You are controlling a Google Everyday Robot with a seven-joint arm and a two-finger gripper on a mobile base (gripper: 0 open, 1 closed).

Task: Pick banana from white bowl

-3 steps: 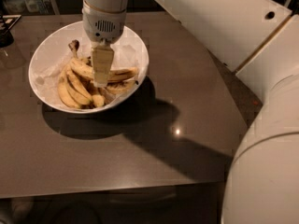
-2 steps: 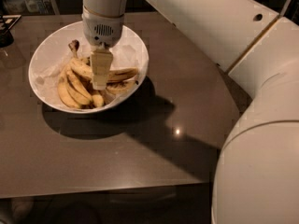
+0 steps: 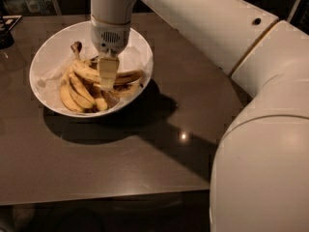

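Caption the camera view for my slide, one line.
Robot gripper hangs over the banana in the white bowl on a dark table.

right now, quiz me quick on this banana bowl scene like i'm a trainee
1. True or false: the gripper is down among the bananas inside the white bowl.
2. The bowl stands on: A) a dark table, B) a tray, C) a shelf.
3. Is the long speckled banana lifted out yet?
Key: 1 true; 2 A; 3 no, it lies in the bowl.
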